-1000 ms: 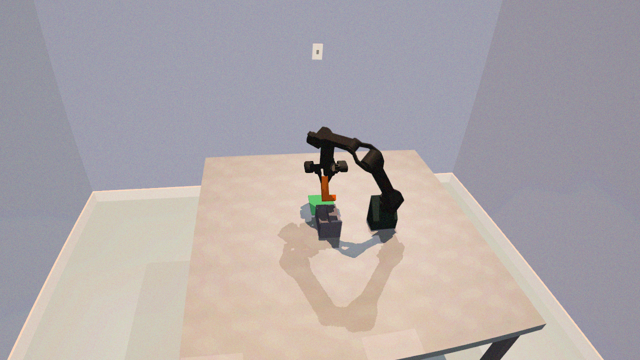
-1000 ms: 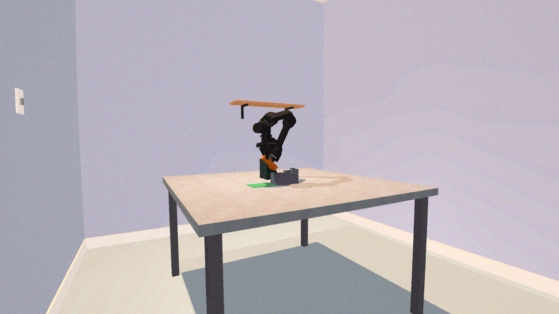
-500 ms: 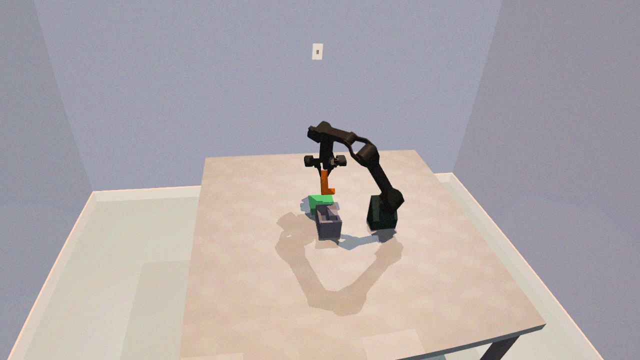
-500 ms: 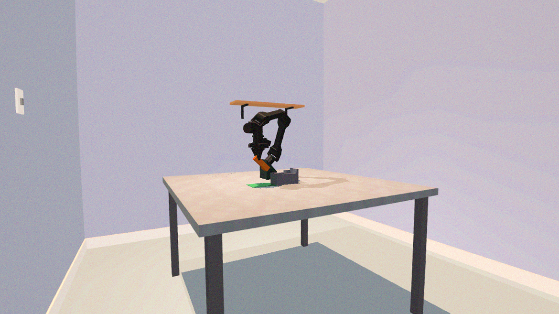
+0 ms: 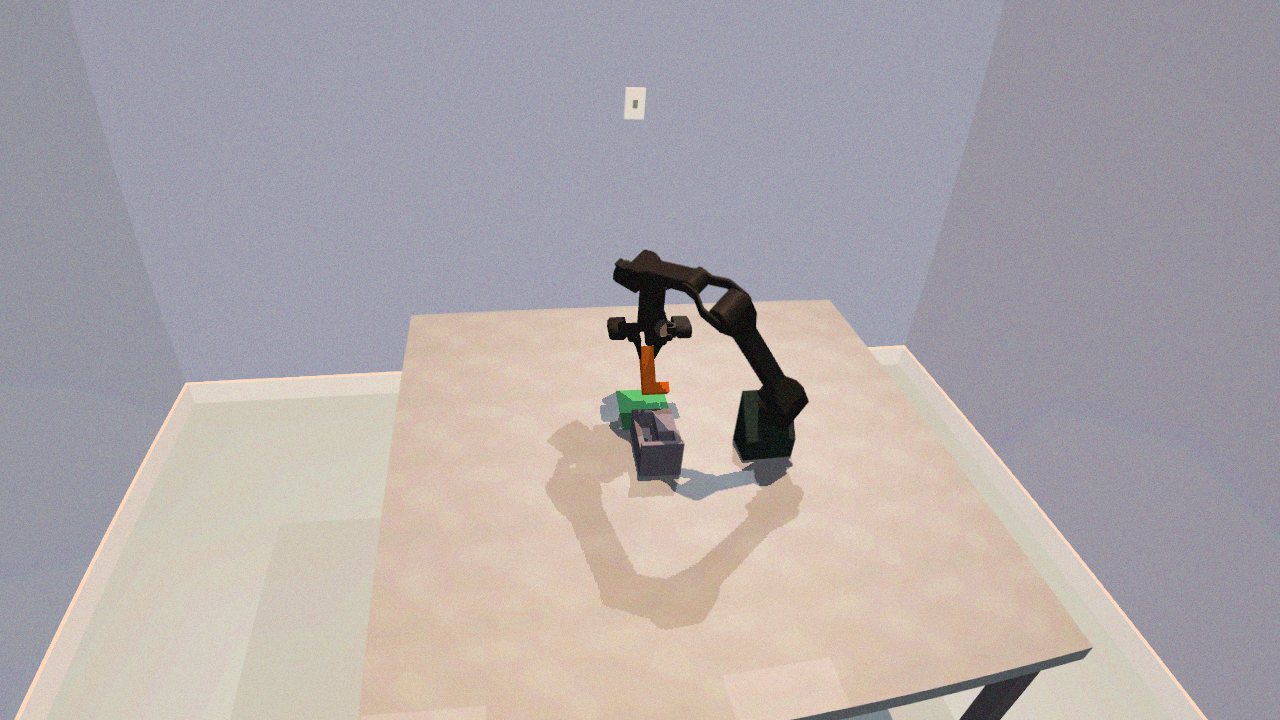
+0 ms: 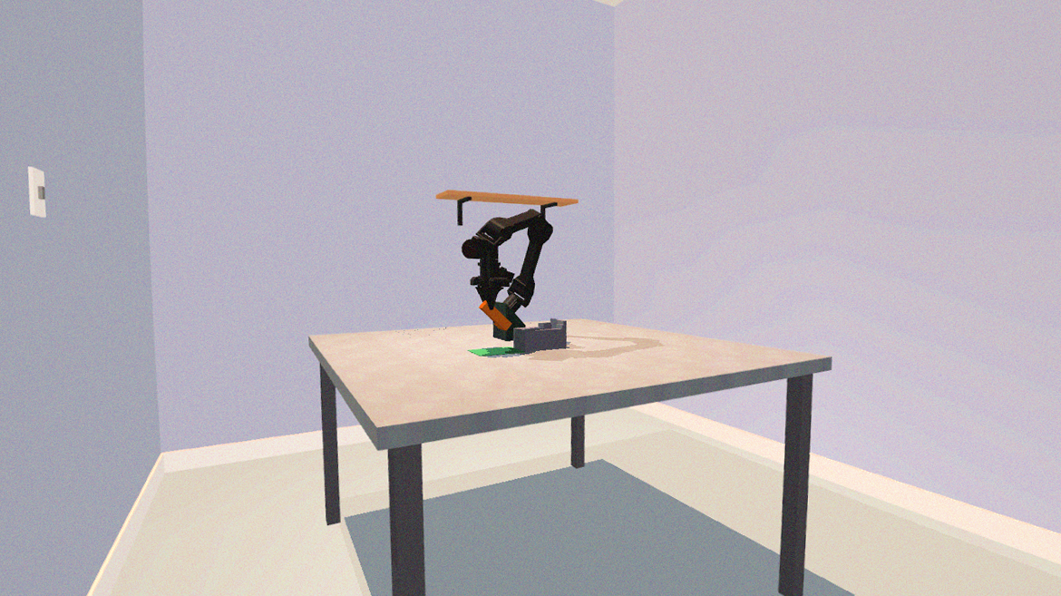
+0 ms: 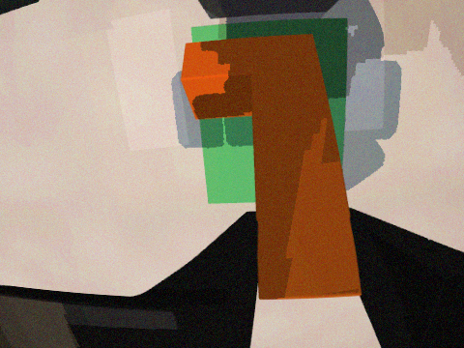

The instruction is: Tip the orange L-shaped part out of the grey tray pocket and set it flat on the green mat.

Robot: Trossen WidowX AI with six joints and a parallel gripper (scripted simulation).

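Observation:
The orange L-shaped part is off the table, tilted steeply, with its L-shaped end lowest. My gripper is shut on its upper, straight end, a finger on either side. The green mat lies below the part, with a gap between them, and is partly in shadow. The grey tray stands beside the mat, its pocket showing empty in the top view. The part's low end is on the side towards the tray.
The robot's dark base stands on the table, to the right of the tray in the top view. The tray's walls rise above the mat's level at one edge. An orange shelf shows behind and above the arm.

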